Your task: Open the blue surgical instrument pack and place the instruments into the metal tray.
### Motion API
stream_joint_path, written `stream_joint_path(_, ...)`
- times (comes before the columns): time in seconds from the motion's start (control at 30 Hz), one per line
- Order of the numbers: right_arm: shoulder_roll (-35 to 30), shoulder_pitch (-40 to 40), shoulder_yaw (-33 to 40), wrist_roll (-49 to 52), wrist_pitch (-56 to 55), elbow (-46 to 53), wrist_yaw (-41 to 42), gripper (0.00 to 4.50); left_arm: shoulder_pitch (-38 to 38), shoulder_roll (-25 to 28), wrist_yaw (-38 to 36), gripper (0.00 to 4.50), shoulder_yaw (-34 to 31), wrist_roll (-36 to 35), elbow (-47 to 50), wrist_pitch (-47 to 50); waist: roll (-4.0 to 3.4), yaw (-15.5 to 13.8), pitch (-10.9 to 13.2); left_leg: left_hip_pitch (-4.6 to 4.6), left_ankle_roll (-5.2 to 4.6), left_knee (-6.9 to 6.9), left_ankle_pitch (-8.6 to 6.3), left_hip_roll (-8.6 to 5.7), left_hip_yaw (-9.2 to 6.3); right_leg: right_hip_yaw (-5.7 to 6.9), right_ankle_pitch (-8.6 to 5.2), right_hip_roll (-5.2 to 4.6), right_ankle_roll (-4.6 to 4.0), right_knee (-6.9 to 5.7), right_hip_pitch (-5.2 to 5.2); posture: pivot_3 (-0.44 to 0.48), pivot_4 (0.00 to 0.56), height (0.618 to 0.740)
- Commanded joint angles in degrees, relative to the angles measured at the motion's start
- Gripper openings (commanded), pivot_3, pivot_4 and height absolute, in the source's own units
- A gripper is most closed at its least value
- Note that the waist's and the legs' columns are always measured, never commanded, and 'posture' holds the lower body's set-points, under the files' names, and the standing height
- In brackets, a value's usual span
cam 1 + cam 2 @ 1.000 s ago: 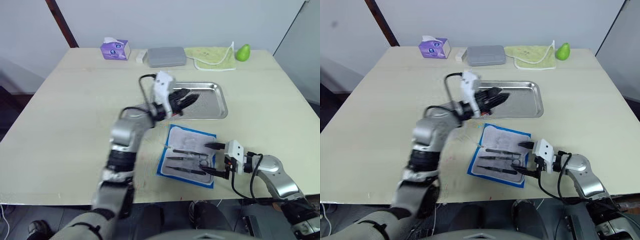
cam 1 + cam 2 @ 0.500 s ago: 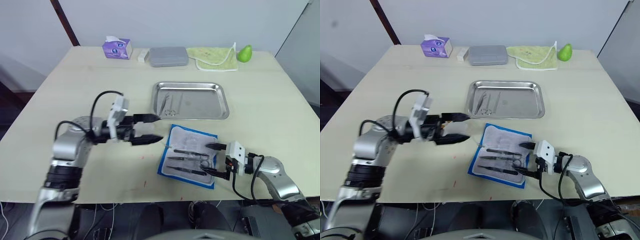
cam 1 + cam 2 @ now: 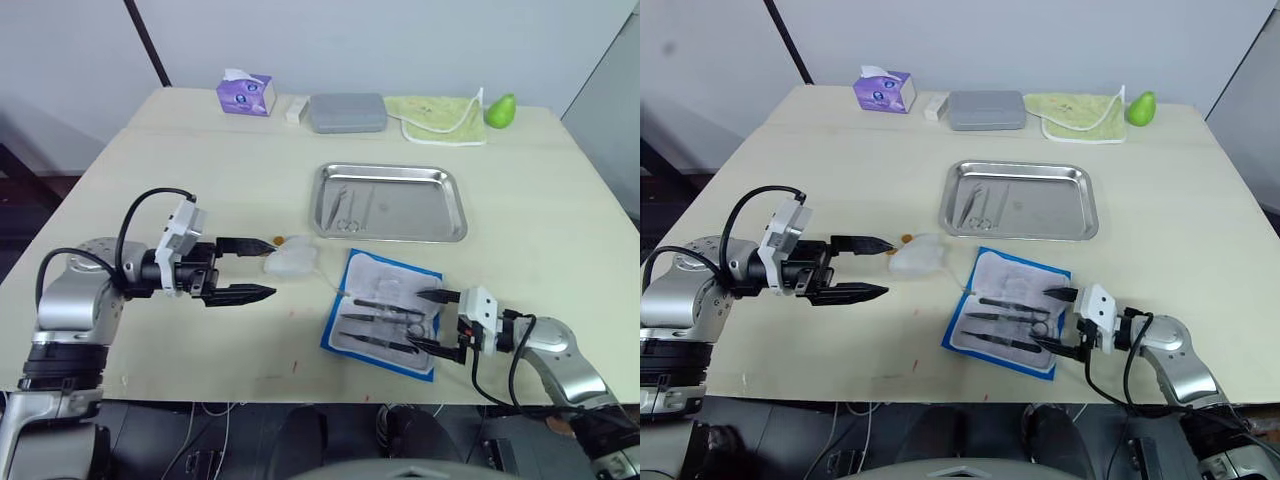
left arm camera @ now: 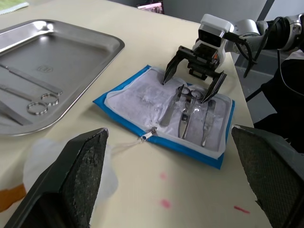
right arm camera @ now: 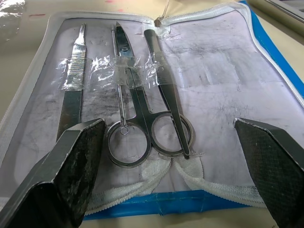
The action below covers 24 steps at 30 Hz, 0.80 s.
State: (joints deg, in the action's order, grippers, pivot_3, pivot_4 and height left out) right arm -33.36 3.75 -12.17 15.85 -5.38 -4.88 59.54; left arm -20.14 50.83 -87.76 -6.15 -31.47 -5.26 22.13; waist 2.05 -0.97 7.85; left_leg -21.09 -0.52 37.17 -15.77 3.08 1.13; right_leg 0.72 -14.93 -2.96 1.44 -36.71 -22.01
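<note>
At about 9 o'clock on the worktop (image 3: 150, 170) the left gripper (image 3: 246, 268) hovers with its fingers spread and nothing between them, pointing toward 3 o'clock. Just off its upper fingertip lies a crumpled clear wrapper (image 3: 291, 259) with a small orange scrap beside it.

Near the middle, toward 5 o'clock, the blue surgical instrument pack (image 3: 386, 311) lies unfolded, pale lining up. Four of the instruments (image 5: 137, 95) rest on that lining: a flat-handled blade, ring-handled scissors, a thin probe and a slim tweezer. They lie side by side, and clear tape crosses them. Their long axes run roughly 9 to 3 o'clock, with the scissor rings at the 3 o'clock end.

The right gripper (image 3: 432, 320) sits at that same end, fingers parted and empty, straddling the ring handles. It is much the nearer arm, but the next pick looks to be the left arm's job. The tape may resist a clean lift.

At 12 o'clock from the pack, the metal tray (image 3: 452, 226) already holds scissors and two other slim tools (image 3: 343, 208). The path between pack and tray is open.

Along the far edge sit a purple tissue box (image 3: 246, 94), a grey case (image 3: 347, 112), a green cloth (image 3: 437, 117) and a green pear (image 3: 501, 109).
</note>
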Motion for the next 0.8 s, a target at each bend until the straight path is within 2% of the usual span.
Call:
stream_joint_path(0.03,-1.96,-4.09,-2.58,-4.63,4.59,-4.63,0.05,4.50,-2.11,-0.47,0.18,4.40,1.78,1.81,2.07,-2.59,0.00,0.01,0.00,-0.02,0.00,0.00,0.00,-0.01,0.01,0.02,0.00,0.00,0.00,0.00,-0.02,0.000,0.150,0.736)
stream_joint_path(0.17,-1.59,-4.26,-2.54,-4.65,5.11,-3.79,-0.41,4.50,-5.27,-4.57,4.06,4.40,7.54,5.55,5.29,-3.01,0.00,-0.20,0.00,-0.04,0.00,0.01,0.00,-0.06,0.01,0.05,0.00,0.02,0.02,0.00,-0.01,0.000,0.150,0.736)
stream_joint_path(0.3,-1.37,-4.08,-2.65,-4.76,5.50,-3.60,-0.68,4.50,-8.93,-8.21,4.94,4.40,13.39,9.48,4.09,-4.01,0.05,0.08,0.00,-0.16,-0.01,0.07,0.00,-0.19,0.04,0.03,0.01,0.19,0.03,-0.02,-0.02,0.000,0.150,0.736)
stream_joint_path(0.4,-1.37,-3.90,-2.80,-4.98,5.53,-3.57,-0.83,4.50,-10.73,-10.31,6.11,3.64,15.58,11.98,1.80,-5.44,-0.02,0.15,0.04,-0.16,-0.01,0.07,0.00,-0.27,0.04,0.03,0.00,0.23,0.03,-0.02,-0.02,0.000,0.150,0.736)
stream_joint_path(0.43,-1.34,-3.93,-2.73,-4.98,5.59,-3.39,-1.02,4.50,-11.26,-11.45,5.57,3.12,17.17,13.24,0.48,-7.21,-0.05,0.18,0.06,-0.15,-0.02,0.07,0.01,-0.27,0.05,0.02,0.00,0.25,0.03,-0.04,-0.02,0.000,0.150,0.736)
stream_joint_path(0.53,-1.43,-4.24,-2.68,-4.97,5.66,-2.95,-1.45,4.50,-12.27,-13.80,4.05,1.93,20.61,16.13,-2.58,-11.64,-0.02,0.16,0.04,-0.15,-0.02,0.07,0.01,-0.28,0.09,0.05,0.00,0.29,0.03,-0.04,-0.02,0.000,0.150,0.736)
stream_joint_path(0.8,-1.03,-4.55,-2.71,-4.95,5.82,-2.69,-2.24,4.50,-15.04,-18.30,2.50,1.93,24.35,19.90,-9.53,-17.68,-0.02,0.14,0.03,-0.19,-0.02,0.13,0.01,-0.29,0.11,0.09,0.00,0.29,0.03,-0.07,-0.01,0.000,0.150,0.736)
